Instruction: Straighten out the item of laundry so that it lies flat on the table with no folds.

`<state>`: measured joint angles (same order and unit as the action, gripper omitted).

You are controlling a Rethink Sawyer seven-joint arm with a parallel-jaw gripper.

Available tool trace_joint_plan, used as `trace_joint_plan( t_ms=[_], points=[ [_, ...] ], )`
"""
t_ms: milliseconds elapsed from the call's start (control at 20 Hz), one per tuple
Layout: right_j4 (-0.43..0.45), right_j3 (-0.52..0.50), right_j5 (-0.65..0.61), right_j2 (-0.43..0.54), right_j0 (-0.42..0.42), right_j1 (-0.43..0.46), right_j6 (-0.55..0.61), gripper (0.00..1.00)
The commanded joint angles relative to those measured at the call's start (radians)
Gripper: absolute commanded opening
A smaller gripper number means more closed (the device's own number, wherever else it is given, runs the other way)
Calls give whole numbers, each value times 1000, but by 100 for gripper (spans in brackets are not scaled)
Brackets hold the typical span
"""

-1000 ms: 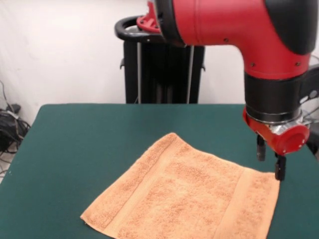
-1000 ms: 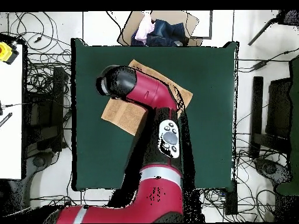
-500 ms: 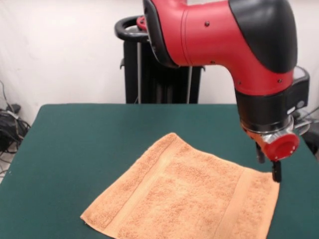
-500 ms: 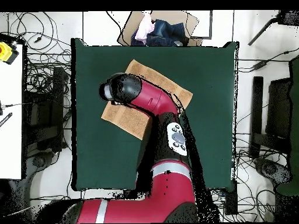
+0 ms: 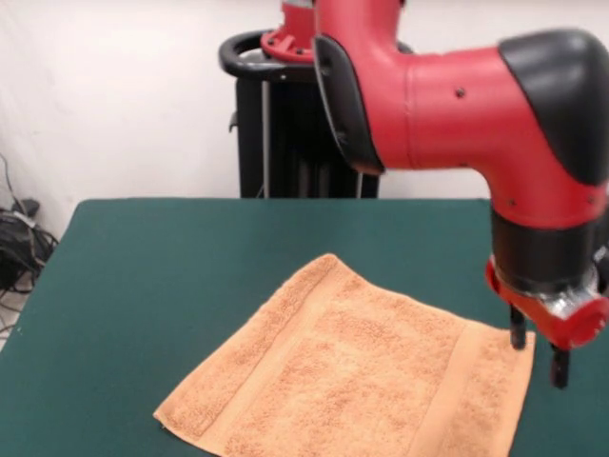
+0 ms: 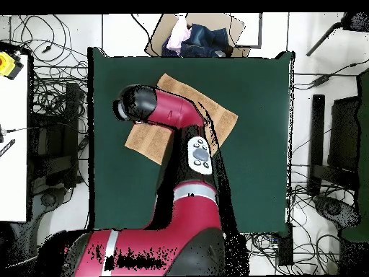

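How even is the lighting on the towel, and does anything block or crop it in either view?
Front view: soft, even light on the towel, no glare, its weave bands readable; its near edge is cropped by the frame's bottom, and the open end effector hangs at its right corner. Overhead view: the arm covers the middle of the towel, leaving its ends visible on the table.

No text, label, brand, number or sign can be read on anything in either view.
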<state>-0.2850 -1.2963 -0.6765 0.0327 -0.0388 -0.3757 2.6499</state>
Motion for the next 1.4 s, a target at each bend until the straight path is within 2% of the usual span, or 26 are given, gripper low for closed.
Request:
trace_joint_plan(
  t_ms=[50, 200, 650, 1400],
  points=[
    [90, 286, -165, -49, 36, 154, 24, 100],
    [107, 347, -188, -67, 38, 184, 51, 100],
    [127, 394, -147, -54, 27, 240, 55, 100],
    [133, 397, -90, -95, 37, 284, 115, 100]
  ],
)
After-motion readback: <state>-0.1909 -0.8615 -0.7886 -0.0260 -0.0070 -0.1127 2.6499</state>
